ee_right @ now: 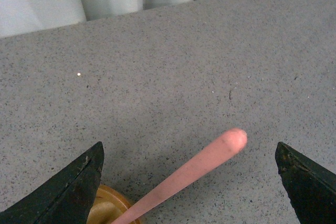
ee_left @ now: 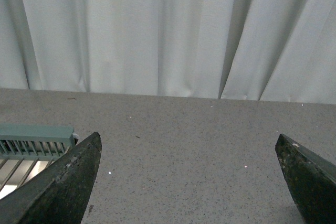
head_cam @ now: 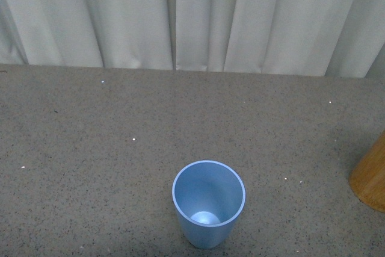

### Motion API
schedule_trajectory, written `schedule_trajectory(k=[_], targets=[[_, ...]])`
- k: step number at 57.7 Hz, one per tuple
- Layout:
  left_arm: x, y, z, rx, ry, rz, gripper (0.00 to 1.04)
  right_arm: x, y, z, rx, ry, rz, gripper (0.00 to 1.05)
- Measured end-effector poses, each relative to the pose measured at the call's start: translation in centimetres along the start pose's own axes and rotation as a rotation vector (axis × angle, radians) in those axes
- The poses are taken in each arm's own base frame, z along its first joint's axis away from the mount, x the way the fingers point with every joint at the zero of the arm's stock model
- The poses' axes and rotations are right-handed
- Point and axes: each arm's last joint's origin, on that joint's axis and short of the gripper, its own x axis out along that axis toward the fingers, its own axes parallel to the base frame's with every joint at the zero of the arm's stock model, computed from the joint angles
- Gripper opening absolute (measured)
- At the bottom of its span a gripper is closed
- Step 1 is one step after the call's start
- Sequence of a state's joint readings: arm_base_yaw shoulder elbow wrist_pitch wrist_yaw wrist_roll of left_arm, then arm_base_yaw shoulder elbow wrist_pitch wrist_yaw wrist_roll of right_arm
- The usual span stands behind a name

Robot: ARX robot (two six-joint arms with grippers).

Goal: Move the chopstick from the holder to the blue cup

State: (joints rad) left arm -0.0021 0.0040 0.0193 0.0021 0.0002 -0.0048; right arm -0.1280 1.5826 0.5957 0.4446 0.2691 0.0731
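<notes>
A pale curtain hangs behind the grey speckled counter, which carries everything. The wooden holder stands at the counter's right edge, mostly cut off in the front view. The blue cup sits upright and empty near the middle front, its mouth open to take a drop from above. Neither arm shows in the front view. The left gripper hovers spread wide over bare counter, apparently idle. The right gripper is also spread wide and holds nothing, straddling the pink chopstick. The chopstick leans out of the holder, and the gripper seems lined up to close on it.
</notes>
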Motion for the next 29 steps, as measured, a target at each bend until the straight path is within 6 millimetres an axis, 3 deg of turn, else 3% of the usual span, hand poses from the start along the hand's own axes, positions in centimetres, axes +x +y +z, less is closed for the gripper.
schedule_trajectory(k=[10,29], targets=[[0.0,0.0,0.0,0.000,0.000,0.000,0.98,0.6,0.7,-0.6,0.006,0.016,-0.001,0.95],[0.0,0.0,0.0,0.000,0.000,0.000,0.98,1.9,1.9,0.1,0.021,-0.006,-0.006,0.95]])
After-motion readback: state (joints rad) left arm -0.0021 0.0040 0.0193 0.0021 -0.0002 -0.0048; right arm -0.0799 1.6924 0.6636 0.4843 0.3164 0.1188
